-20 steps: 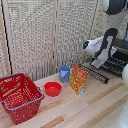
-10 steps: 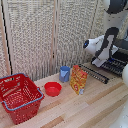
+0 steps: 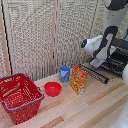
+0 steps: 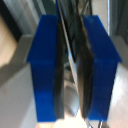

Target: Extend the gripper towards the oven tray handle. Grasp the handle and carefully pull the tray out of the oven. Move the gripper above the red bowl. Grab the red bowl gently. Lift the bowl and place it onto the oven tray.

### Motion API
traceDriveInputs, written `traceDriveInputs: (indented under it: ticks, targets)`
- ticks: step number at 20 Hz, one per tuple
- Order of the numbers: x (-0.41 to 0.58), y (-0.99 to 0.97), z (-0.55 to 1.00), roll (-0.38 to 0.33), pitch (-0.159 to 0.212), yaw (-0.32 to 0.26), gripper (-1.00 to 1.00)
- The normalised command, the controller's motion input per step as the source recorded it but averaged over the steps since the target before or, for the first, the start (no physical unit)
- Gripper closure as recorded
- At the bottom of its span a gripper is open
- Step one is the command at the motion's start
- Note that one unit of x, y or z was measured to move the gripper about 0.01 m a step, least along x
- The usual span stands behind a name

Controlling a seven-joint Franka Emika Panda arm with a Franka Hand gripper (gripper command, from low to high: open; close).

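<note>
The white arm (image 3: 102, 42) reaches down at the exterior view's right, its tool (image 3: 95, 63) low over the tray (image 3: 100, 73), a dark rack of thin bars that sticks out from the oven (image 3: 120, 59) toward the middle of the surface (image 3: 95, 107). The oven itself sits at the far right edge, only partly in frame.

In the wrist view the two blue fingers (image 4: 47, 65) stand close together with a thin pale bar (image 4: 70, 55) running between them. Both pads seem to press on it, so the tool looks clamped on the tray's front bar, though the blur makes the contact hard to confirm.

The bowl (image 3: 52, 89) rests on the wood left of centre, well apart from the tray and from the tool. Just behind it stands a blue cup (image 3: 64, 74), and beside the cup an orange carton (image 3: 78, 80), upright, between the bowl and the tray's near end. A red basket (image 3: 19, 97) with a blue rim sits at the exterior view's left, near the bowl but not touching it. A slatted pale screen (image 3: 45, 30) backs the scene.
</note>
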Motion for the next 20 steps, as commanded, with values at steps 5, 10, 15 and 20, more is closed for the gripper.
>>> traceDriveInputs:
  ticks: [5, 10, 15, 20]
  targets:
    - [0.199, 0.91, 0.00, -0.008, 0.000, -0.077, 1.00]
    - [0.177, 0.48, 0.00, -0.041, 0.009, -0.069, -1.00]
    - [0.117, 0.00, 0.03, 0.000, 0.002, 0.007, -1.00]
    - [-0.024, 0.00, 0.59, 0.004, -0.001, -0.005, -1.00]
